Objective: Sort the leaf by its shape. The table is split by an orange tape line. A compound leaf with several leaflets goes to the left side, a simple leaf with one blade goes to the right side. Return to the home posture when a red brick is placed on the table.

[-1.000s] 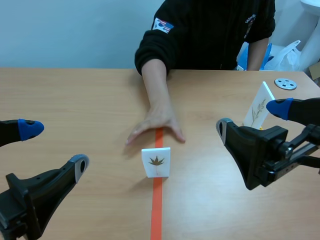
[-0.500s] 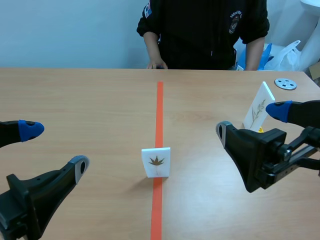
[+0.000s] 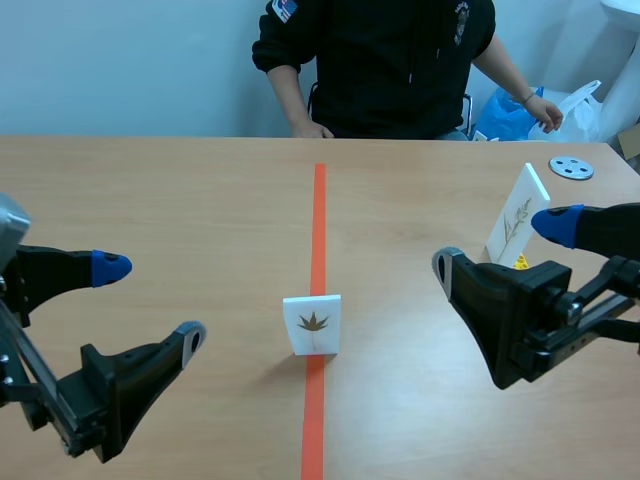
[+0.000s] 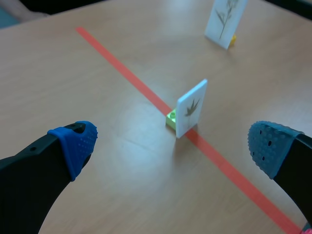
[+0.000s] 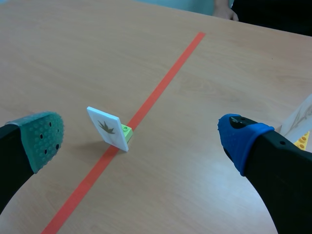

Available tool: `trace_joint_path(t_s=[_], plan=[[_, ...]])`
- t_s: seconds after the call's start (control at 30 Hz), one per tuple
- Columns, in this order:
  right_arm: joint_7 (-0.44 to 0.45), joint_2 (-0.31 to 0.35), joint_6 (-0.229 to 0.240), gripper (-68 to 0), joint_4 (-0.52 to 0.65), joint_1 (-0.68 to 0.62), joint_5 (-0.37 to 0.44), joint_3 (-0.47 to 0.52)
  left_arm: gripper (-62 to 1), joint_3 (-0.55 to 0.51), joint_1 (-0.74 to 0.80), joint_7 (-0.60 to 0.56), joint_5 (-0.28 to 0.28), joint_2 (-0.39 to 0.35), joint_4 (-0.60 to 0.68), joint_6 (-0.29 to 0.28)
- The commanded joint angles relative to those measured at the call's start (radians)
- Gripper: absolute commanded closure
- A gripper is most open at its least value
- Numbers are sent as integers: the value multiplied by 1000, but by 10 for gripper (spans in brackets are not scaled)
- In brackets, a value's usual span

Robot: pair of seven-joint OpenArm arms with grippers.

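Two grippers flank one small white leaf card (image 3: 312, 324), which stands upright on the orange tape line (image 3: 318, 220), closer to the near edge of the table (image 3: 180, 200) than to its far edge. Toward the near left corner, the left gripper (image 3: 152, 300) hangs with its blue-padded fingers spread wide and nothing between them. The card is ahead of it, well apart.

The card shows a brown leaf with several pointed lobes fanning from one stem (whether they are separate leaflets is too small to tell). The scene view shows only the card's white face. Both wrist views show a green brick (image 4: 171, 118) behind it on the tape, holding it up. Bare wood lies on both sides of the line, from the card out to each gripper.

Toward the near right corner, the right gripper (image 3: 495, 243) also has its fingers wide apart and holds nothing. Just behind it, near the right edge, a second white card (image 3: 518, 218) with a thin sprig stands on a yellow brick (image 3: 519, 262). The left wrist view shows that card's face, while the right wrist view catches only a corner of it.

Toward the far right corner lies a grey metal disc (image 3: 571, 167), seen in the scene view alone. A person (image 3: 390, 60) in black sits at the far edge.
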Motion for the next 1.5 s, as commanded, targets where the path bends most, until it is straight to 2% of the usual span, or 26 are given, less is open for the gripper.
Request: trace_joint_path(t_s=[0.0,0.33,0.43,0.63,0.93,1.1,1.27,1.47], plan=[[11,16,0,-679,-1,9,7,4,-623,23,-38,-36,12,2,-22,-18],[13,16,-1,-679,-1,10,-9,4,-623,220,-278,-188,173,14,-288,-62],[13,16,-1,-679,-1,10,-11,4,-623,277,-351,-224,237,38,-373,-62],[13,16,-1,-679,-1,10,-13,4,-623,392,-483,-290,304,94,-535,-62],[16,16,-1,-679,-1,10,-13,4,-623,526,-628,-372,314,184,-737,-61],[16,16,-1,-679,-1,10,-13,4,-623,594,-681,-393,314,231,-822,-14],[16,16,-1,-679,-1,10,-12,4,-623,640,-700,-429,352,253,-874,6],[16,16,-1,-679,-1,10,-11,4,-623,663,-700,-433,359,254,-883,48]])
